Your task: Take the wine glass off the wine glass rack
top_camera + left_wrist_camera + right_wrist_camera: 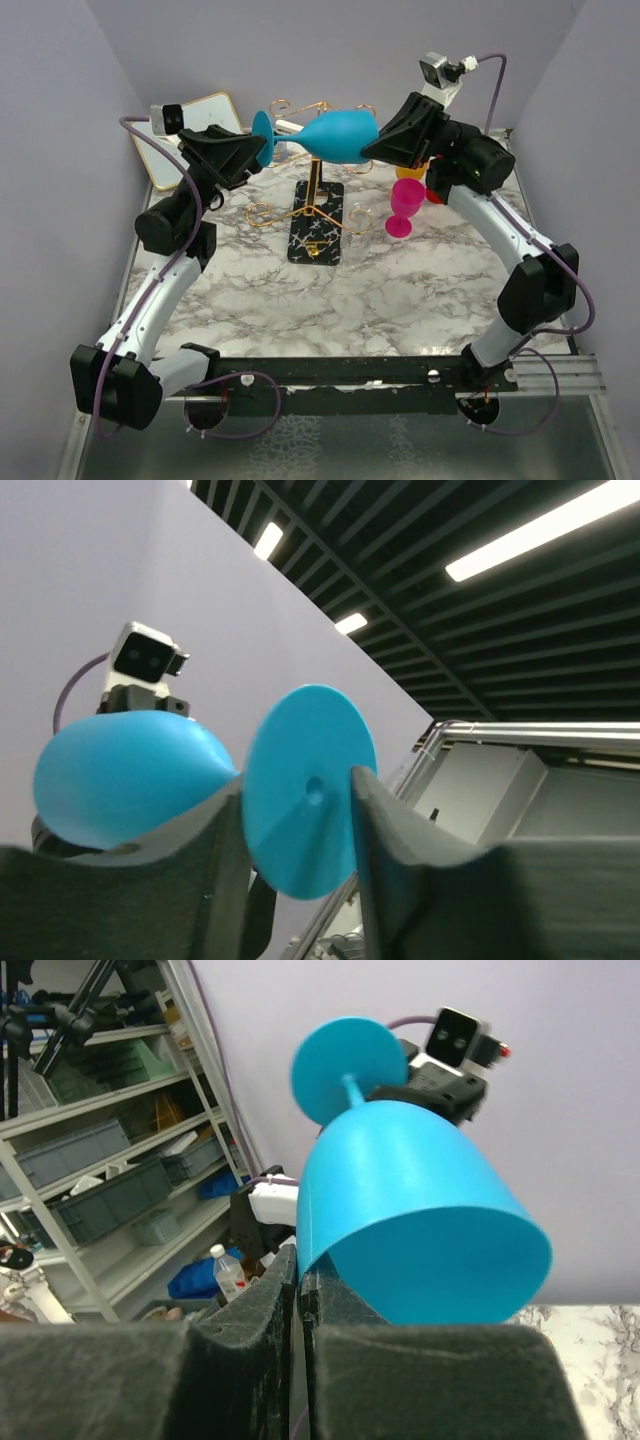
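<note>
A blue wine glass [340, 135] lies on its side in the air above the gold wire wine glass rack [315, 192], which stands on its black veined base [317, 238]. My left gripper [258, 150] is partly open around the glass's round foot [300, 820], with one finger on each side of the disc. My right gripper [372, 150] is shut on the rim of the bowl [410, 1210], pinching its wall between the fingertips [287, 1265]. The bowl also shows in the left wrist view [120, 780]. The stem is mostly hidden there.
A pink goblet [403, 206] stands right of the rack, with an orange cup [413, 172] and a red object [437, 190] behind it. A clear glass [357, 220] sits by the base. A gold-framed white board [205, 125] leans at the back left. Walls close in on three sides.
</note>
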